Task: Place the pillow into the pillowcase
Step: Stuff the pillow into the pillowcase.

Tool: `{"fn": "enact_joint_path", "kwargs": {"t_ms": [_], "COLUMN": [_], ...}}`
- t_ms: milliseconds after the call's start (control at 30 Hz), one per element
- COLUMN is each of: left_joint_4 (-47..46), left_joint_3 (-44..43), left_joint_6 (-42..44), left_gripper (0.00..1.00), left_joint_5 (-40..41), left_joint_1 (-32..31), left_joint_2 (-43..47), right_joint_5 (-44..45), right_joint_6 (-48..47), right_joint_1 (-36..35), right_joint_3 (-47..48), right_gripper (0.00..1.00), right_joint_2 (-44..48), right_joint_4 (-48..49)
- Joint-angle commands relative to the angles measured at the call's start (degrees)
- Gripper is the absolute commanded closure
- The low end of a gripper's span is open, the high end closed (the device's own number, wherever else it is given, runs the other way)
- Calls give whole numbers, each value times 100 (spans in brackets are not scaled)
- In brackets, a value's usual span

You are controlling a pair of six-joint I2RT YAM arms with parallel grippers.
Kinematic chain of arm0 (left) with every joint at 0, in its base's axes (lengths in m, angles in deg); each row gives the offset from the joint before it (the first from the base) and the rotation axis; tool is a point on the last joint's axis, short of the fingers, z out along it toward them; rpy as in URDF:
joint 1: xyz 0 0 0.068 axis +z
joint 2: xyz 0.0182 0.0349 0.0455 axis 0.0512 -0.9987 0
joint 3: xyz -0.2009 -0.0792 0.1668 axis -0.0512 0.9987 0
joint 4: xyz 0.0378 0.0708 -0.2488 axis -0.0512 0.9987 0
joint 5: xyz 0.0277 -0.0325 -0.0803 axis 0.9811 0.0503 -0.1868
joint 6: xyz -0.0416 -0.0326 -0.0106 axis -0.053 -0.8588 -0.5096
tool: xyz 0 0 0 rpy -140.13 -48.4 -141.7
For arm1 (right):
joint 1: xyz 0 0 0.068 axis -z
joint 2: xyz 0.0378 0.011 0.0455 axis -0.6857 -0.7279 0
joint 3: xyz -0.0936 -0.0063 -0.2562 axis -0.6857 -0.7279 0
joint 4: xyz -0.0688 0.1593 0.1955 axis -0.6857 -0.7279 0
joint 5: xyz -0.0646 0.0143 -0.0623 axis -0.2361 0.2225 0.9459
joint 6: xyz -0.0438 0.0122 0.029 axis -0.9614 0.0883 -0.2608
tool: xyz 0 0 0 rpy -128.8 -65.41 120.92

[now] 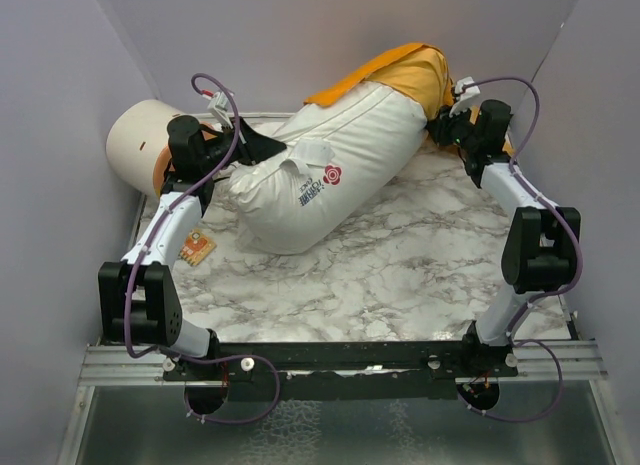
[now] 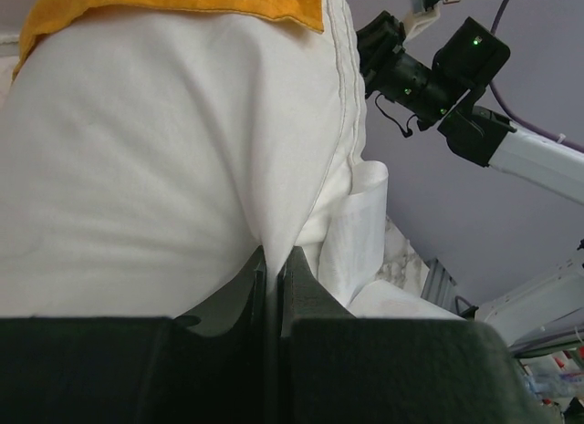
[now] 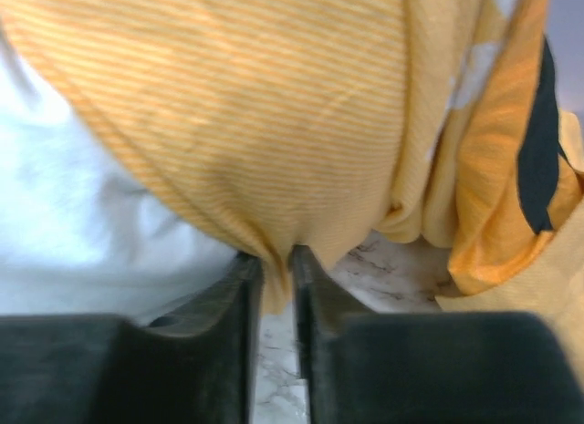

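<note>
Sleeving step, barely begun: the pillow [image 1: 330,170] lies slantwise at the far side of the table [image 1: 400,275], only its far-right end inside the pillowcase [image 1: 415,70]. The left gripper [image 2: 274,264] pinches pillow fabric, and the right gripper [image 3: 276,264] pinches the pillowcase cloth. Next, the pillowcase likely needs drawing leftward over the pillow

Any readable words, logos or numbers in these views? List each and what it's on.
On the pillow: a red emblem with dark print, too small to read.
On the pillowcase: white patches, maybe lettering, blurred and cut off; unreadable.
On the small orange card: markings too small to read.
</note>
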Motion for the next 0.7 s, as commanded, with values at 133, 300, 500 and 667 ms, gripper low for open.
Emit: {"fn": "enact_joint_path", "kwargs": {"t_ms": [133,300,500,667], "left_joint_4": [420,689,836,886], "left_joint_3": [-112,-316,-553,-601], "left_joint_6": [478,668,722,757], "left_gripper": [100,100,100,100], "left_joint_5": [79,301,539,557], "left_joint_1": [106,143,153,155], "left_joint_2": [-209,-391,-494,-496], "right_joint_5": [-2279,-4120,-5434,-4991], "right_joint_6": [-157,148,1136,1671], "right_joint_1": [-73,-95,-141,-142], "right_joint_3": [-73,-7,112,40], "right_gripper": [99,99,99,99], "right_joint_2": [657,1269,1542,1496], "right_joint_4": [200,73,400,157]}}
